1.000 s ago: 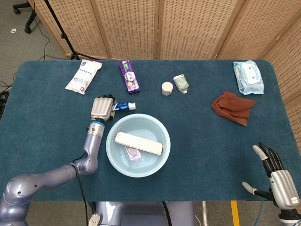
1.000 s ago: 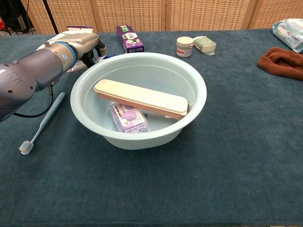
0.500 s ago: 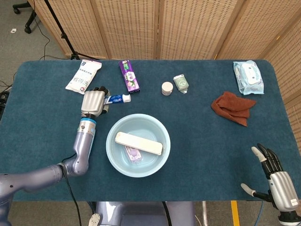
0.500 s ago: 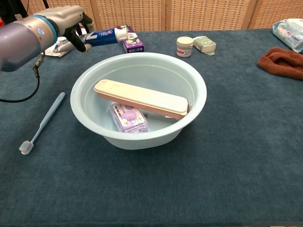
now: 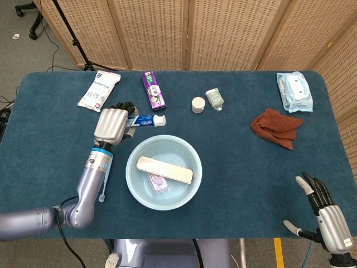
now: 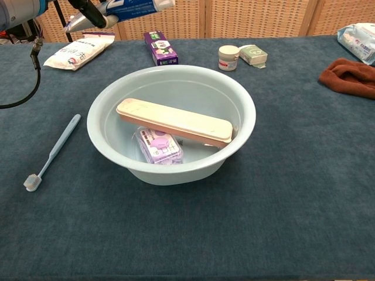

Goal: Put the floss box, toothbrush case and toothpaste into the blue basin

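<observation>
Toothpaste (image 5: 146,120), gripped by the left hand (image 5: 110,125) above the table behind the basin (image 5: 134,178), should swing over the bowl's middle before release; right hand (image 5: 329,215) idles open.

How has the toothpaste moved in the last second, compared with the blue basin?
Yes. The toothpaste, held by the left robot hand, has risen off the table: in the chest view it now sits well above the blue basin rim.
</observation>
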You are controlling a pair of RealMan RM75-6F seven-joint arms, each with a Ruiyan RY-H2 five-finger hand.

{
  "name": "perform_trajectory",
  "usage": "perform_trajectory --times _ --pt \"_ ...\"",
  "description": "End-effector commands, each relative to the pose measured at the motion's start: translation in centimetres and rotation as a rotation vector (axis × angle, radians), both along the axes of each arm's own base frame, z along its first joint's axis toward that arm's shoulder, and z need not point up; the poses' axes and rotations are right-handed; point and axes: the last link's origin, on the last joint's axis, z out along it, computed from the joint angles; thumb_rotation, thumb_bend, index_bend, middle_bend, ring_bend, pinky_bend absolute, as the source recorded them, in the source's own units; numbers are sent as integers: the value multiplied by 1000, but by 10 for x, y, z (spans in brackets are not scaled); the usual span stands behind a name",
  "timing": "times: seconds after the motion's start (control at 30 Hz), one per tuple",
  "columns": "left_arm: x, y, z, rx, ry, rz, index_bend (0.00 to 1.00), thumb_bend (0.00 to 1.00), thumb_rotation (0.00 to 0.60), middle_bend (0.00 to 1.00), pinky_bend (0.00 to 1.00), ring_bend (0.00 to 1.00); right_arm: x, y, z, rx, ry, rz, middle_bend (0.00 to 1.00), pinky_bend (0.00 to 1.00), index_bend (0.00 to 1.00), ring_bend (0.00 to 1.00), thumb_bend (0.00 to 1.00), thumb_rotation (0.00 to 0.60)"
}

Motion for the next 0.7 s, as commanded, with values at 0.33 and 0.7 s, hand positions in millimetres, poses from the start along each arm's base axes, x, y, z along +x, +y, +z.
perform_trajectory --times 0.33,0.7 --pt "51 -63 -40 -159 15 -177 738 466 600 333 413 293 2 3 7 -11 -26 13 0 0 0 0 105 600" --pt "62 -96 -86 -240 44 -209 738 446 600 328 413 289 2 5 14 -26 -55 21 0 0 0 0 105 600"
